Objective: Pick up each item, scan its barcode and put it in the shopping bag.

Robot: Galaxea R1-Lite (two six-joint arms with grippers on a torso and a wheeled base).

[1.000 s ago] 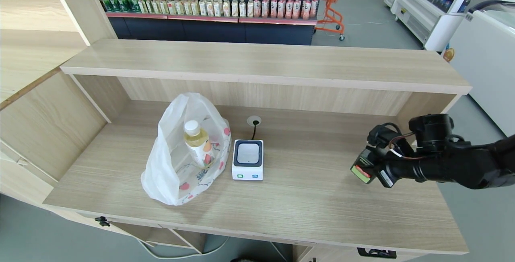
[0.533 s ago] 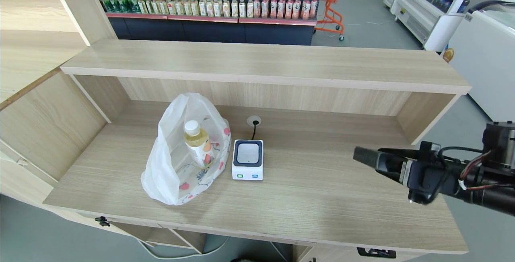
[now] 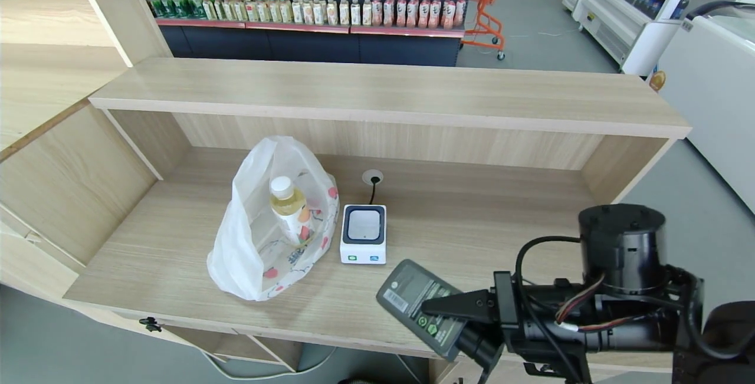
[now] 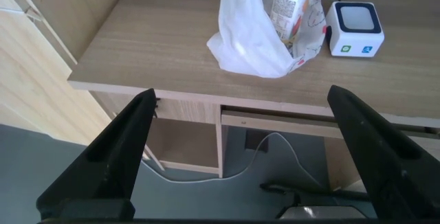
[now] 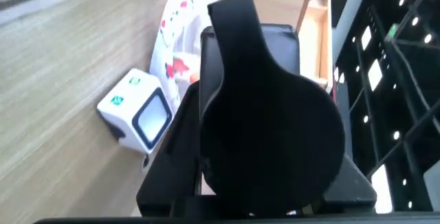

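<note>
The fingers (image 3: 457,306) of the right gripper (image 3: 447,324) were seen clamped on a dark grey flat item (image 3: 410,295), with one finger laid across its labelled face and the other beneath it. The item was held tilted, its barcode label turned upward, above the front edge of the wooden counter (image 3: 501,254). It was held nearer to the robot than the scanner (image 3: 363,233), a little to the scanner's right and apart from it.

The left gripper (image 4: 240,162) was found with its fingers (image 4: 113,152) spread wide and nothing between them. It was held off the counter's front edge, on the bag's side.

The white scanner was seen standing on the counter with its window facing up, and its cable was run into a round hole (image 3: 372,178) behind it. Just beside the scanner, on its left, the shopping bag (image 3: 242,248) was seen standing open; it was made of thin white plastic with red print. A bottle (image 3: 288,207) of yellow drink with a white cap was seen upright inside the bag. Shelves of bottles (image 3: 307,9) were seen in the room behind the counter.
</note>
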